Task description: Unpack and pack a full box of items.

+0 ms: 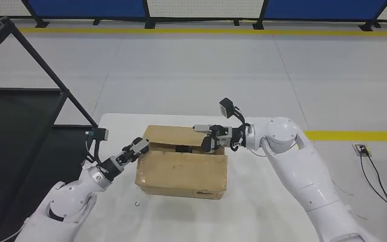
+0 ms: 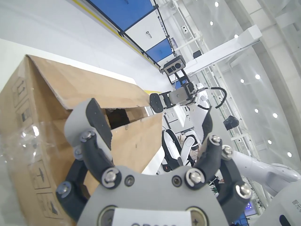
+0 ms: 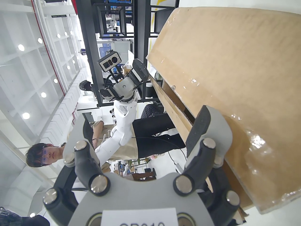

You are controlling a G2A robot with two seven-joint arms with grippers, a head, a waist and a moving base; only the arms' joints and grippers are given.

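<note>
Flap-opening is the step in hand, as I read it: the unpacking has not got past the lid. The cardboard box sits in the middle of the white table. Its top flaps are parted only by a narrow dark gap running left to right, and the far flap is raised a little.

My left gripper is at the box's left end, up by the top edge. Its jaws stand wide apart with nothing between them. One finger pad lies in front of the opening at that corner; I cannot tell whether it touches the card. My right gripper hangs over the right part of the top, just beside the gap, jaws likewise spread and empty. One finger lies close against the flap's edge by the slot.

Next I would want a fingertip under a flap's free edge to fold it outward, with the other arm steadying the box so it does not slide. I judge that both flaps must lie well back before anything can be lifted out.

As for contents, I can report only part of a black item through the gap, from above and from the left wrist camera. Whatever else is packed inside is hidden. Crinkled clear tape clings to the box's left end.
</note>
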